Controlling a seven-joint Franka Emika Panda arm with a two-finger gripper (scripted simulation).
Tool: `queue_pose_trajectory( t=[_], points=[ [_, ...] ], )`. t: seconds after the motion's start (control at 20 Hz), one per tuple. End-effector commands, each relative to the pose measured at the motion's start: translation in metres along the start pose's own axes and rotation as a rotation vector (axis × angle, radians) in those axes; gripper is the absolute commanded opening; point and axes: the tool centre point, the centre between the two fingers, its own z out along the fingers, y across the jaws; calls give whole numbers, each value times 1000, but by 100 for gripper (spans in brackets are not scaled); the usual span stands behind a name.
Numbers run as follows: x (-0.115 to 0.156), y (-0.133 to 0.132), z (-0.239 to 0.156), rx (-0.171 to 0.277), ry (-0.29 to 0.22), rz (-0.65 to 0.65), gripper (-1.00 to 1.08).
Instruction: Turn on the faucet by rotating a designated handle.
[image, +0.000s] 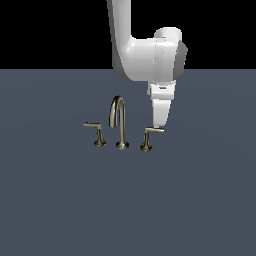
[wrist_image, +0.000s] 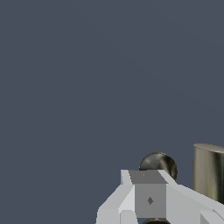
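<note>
The brass faucet (image: 119, 120) stands on the grey floor, with its arched spout in the middle. The handle (image: 147, 139) stands on the exterior view's right of the spout, its thin arm pointing right. My gripper (image: 158, 127) hangs straight down and its tip touches the outer end of that arm. The fingers look pressed together, with nothing between them. The twin handle (image: 96, 131) stands on the spout's left, its arm pointing left. In the wrist view my gripper (wrist_image: 149, 199) is near a round brass part (wrist_image: 158, 162) and a brass cylinder (wrist_image: 209, 175); I cannot tell which faucet parts these are.
A flat dark grey floor (image: 200, 200) spreads all around the faucet. The white arm (image: 145, 50) comes down from above, behind the faucet.
</note>
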Motion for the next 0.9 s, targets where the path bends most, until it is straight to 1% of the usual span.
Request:
queue_pose_trajectory(
  t=[0.0, 0.3, 0.85],
  points=[
    [3, -2, 3, 4, 9, 16, -100],
    [3, -2, 4, 4, 11, 17, -100],
    [20, 31, 4, 4, 11, 18, -100]
  ],
)
